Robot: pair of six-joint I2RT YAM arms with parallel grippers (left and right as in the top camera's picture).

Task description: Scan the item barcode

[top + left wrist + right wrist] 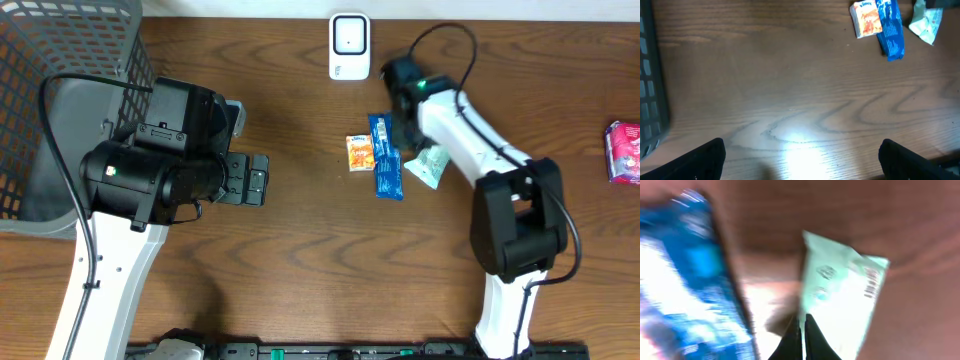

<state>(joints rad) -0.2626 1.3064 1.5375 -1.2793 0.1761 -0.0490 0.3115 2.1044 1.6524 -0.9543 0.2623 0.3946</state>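
The mint-green packet (845, 295) lies flat, its long axis running away from the right gripper (801, 322). The jaws are pressed together at its near edge; whether they pinch it is unclear.

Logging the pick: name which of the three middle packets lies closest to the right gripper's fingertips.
The pale green packet: the shut right gripper meets its edge. The blue packet lies beside it, the orange packet beyond.

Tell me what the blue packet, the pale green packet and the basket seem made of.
Blue packet: glossy plastic film, probably; it shows bright glare. Pale green packet: thin film or coated paper, duller, slightly crumpled. Basket: rigid grey mesh, plastic or coated wire; unclear which.
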